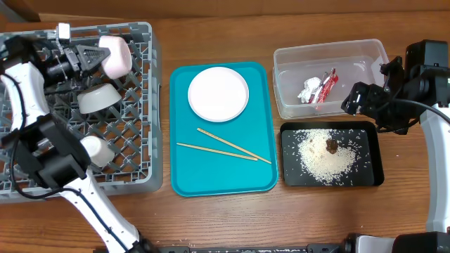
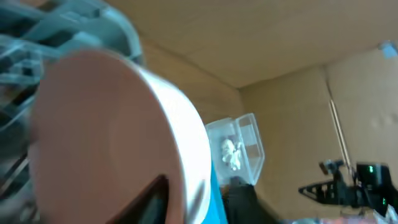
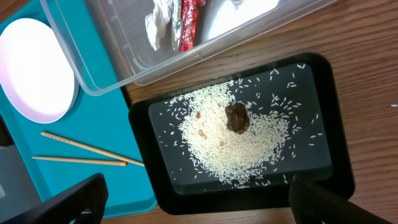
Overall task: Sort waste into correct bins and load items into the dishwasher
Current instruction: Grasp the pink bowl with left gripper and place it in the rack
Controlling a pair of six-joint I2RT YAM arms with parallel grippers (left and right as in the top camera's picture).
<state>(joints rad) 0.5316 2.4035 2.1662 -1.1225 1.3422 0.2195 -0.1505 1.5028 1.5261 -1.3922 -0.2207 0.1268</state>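
In the overhead view the grey dishwasher rack (image 1: 137, 179) holds a grey bowl (image 1: 98, 98) and a white cup (image 1: 95, 149). My left gripper (image 1: 93, 57) is at the pale pink bowl (image 1: 116, 55), which stands on edge in the rack's far part. The bowl (image 2: 106, 130) fills the left wrist view, with one dark finger (image 2: 152, 199) against its inside; how tight the jaws are does not show. The white plate (image 1: 219, 93) and two chopsticks (image 1: 225, 147) lie on the teal tray. My right gripper (image 1: 355, 100) hangs open above the black tray (image 3: 339, 124) of rice (image 3: 236, 146).
The clear tub (image 1: 365, 53) at the back right holds a silvery wrapper (image 1: 308, 89) and a red wrapper (image 1: 326, 86). A brown lump (image 1: 330, 145) sits on the rice. The teal tray (image 1: 186, 176) lies between the rack and the bins.
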